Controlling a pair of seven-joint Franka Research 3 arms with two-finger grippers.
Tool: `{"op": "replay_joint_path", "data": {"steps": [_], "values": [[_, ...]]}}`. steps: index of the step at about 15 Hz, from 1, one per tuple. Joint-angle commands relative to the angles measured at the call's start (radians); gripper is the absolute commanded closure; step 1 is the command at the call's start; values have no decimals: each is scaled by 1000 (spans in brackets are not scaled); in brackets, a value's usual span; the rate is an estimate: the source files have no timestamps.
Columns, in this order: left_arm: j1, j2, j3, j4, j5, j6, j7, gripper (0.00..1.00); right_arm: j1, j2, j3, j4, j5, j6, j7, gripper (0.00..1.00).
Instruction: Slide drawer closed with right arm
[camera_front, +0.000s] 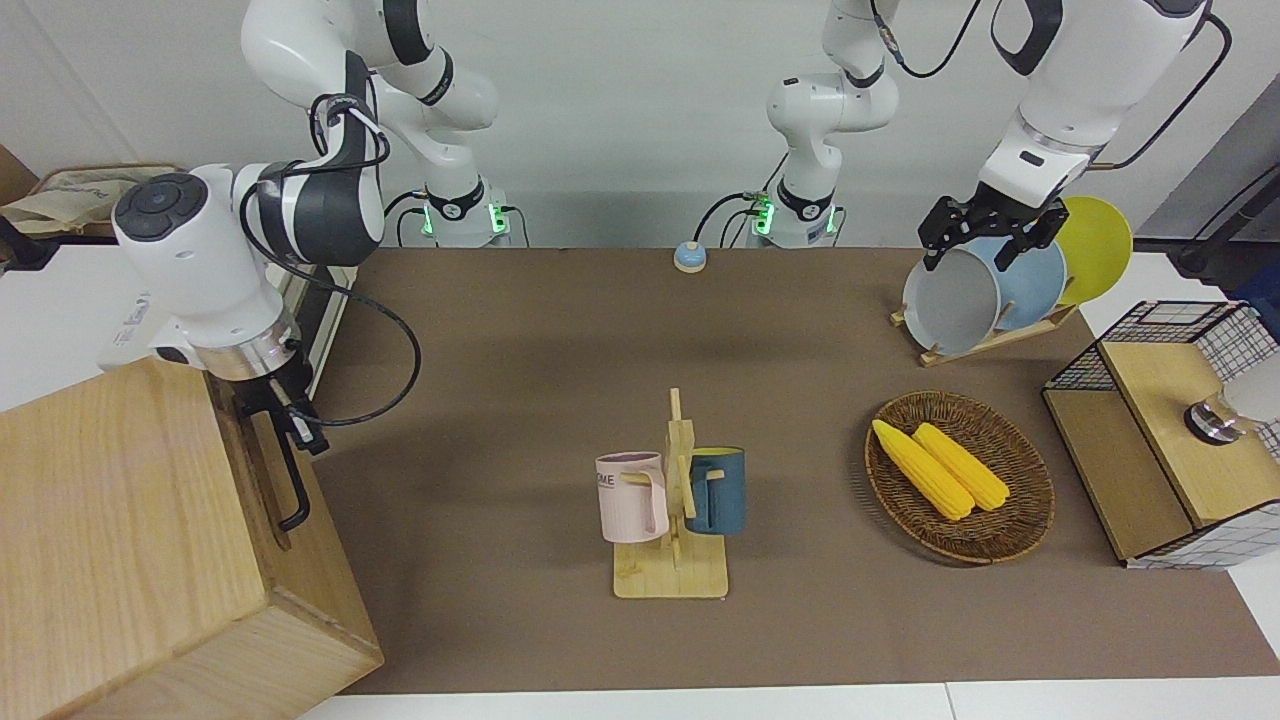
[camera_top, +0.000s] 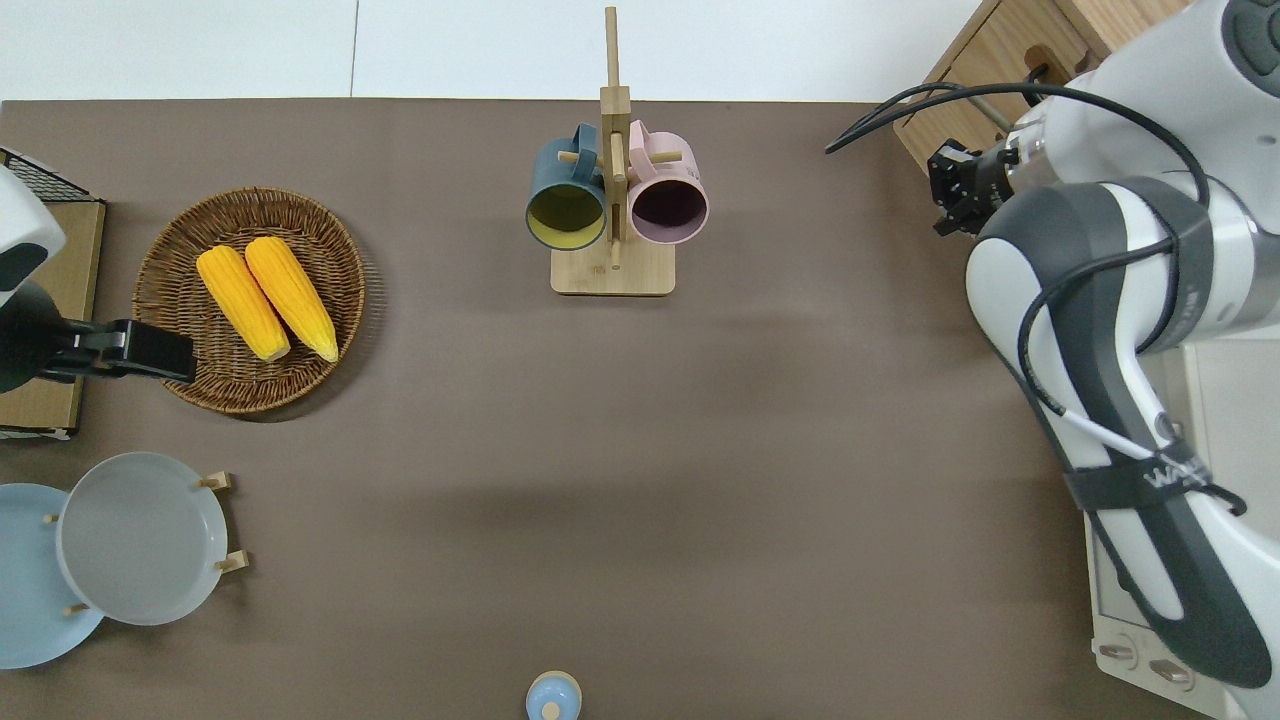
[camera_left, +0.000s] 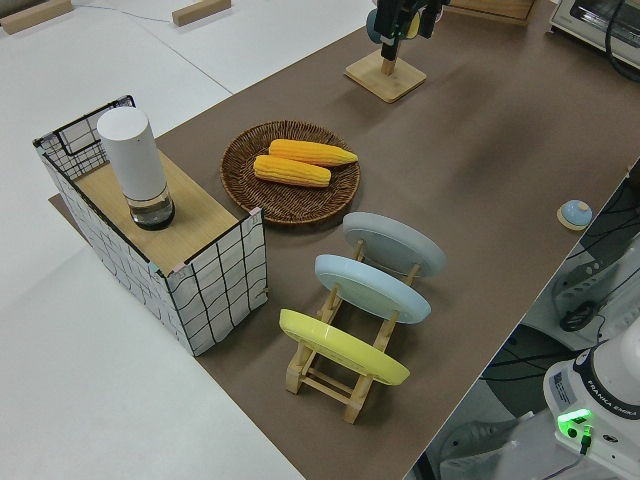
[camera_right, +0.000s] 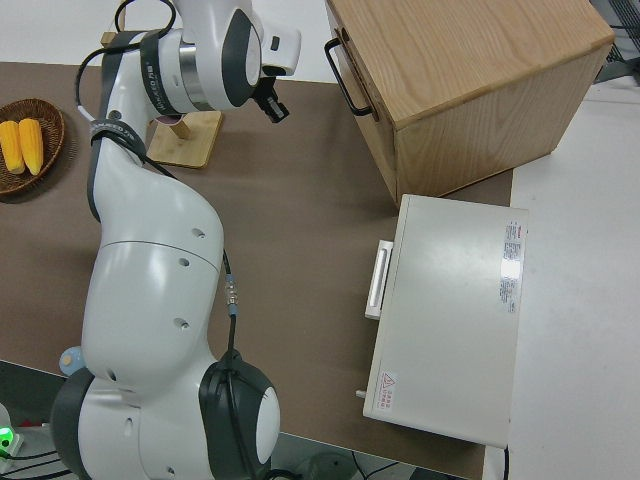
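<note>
right arm (camera_front: 200, 250): white shells | dark grey joint covers | silver wrist ring | black cable looped alongside

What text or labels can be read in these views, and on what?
"ME" on the pink mug; more letters are hidden past its curve.
"FRANKA EMIKA" on an arm base in the left side view.
"WA" on a strap round the right arm; the rest is cut off.
Red-and-white labels on the oven: too small to read.
White label beside the box: unreadable.

Corn cobs (camera_top: 266, 297) in basket (camera_top: 185, 370)
</note>
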Motion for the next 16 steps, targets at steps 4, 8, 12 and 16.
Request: {"op": "replay_joint_path", "data": {"steps": [4, 8, 12, 16], "values": [[4, 11, -6, 26, 17, -20, 10, 7, 56, -156, -3, -55, 32, -143, -317, 1000], [4, 11, -6, 24, 17, -20, 10, 7, 65, -258, -3, -146, 38, -167, -497, 1000], [4, 11, -6, 26, 17, -20, 10, 7, 46, -268, -11, -149, 38, -196, -660, 1000], [4, 11, -6, 24, 17, -20, 10, 7, 37, -260, -14, -138, 35, -197, -686, 659]]}}
